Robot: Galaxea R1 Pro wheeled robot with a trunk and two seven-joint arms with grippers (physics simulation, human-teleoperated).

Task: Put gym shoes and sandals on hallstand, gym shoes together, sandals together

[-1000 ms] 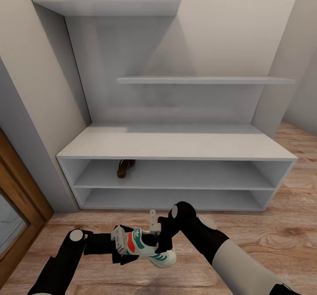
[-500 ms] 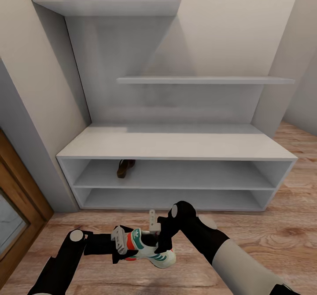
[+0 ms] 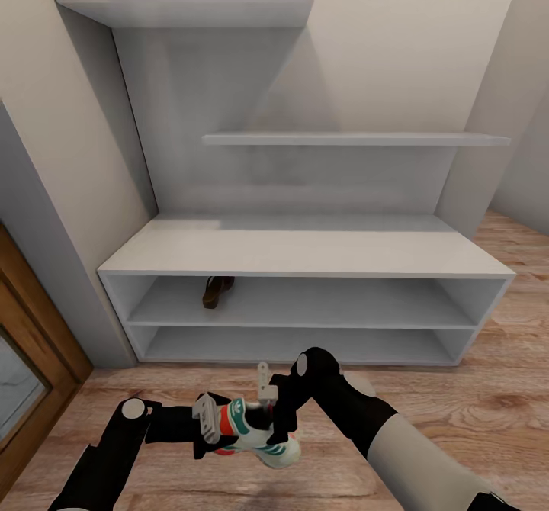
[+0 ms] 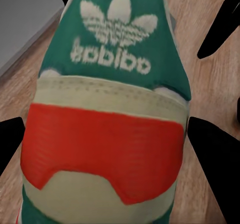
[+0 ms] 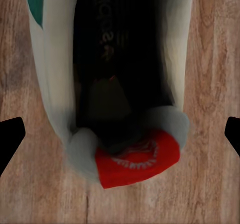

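on upper shelf, sandal (image 3: 217, 291) half hidden, l gripper (image 3: 216, 429) behind gym shoe (image 3: 255, 435)

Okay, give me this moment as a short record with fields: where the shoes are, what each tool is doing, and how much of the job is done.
Sneaker: white, green and red, up off the wood floor in front of the rack
Left tool: at the sneaker's heel, fingers on either side; contact unclear
Right tool: above the sneaker's opening, fingers spread wide, open
Sandal: brown one on the rack's upper open shelf, left of centre
Progress: one sandal on the rack; this sneaker already lifted
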